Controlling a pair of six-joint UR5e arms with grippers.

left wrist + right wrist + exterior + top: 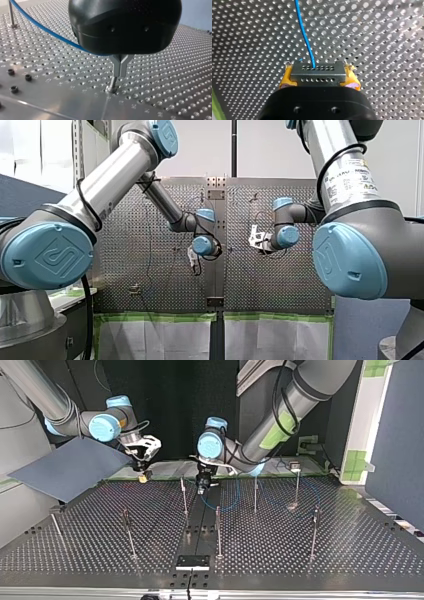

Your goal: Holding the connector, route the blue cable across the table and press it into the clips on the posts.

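Observation:
My right gripper is shut on the grey connector, with a yellow pad at each end of it. The blue cable leaves the connector's top and runs away over the perforated table. In the top view this gripper hovers at the far left with the connector below it. My left gripper hangs near the table's middle, and the blue cable loops down from it. Its metal fingers are shut, with the cable running in at their base. The foot of a thin post shows just past the fingertips.
Several thin posts with clips stand across the table, such as one beside my left gripper, one nearer the camera and one beyond the cable loop. A blue-grey sheet slopes at the top view's left. A black plate sits at the near edge.

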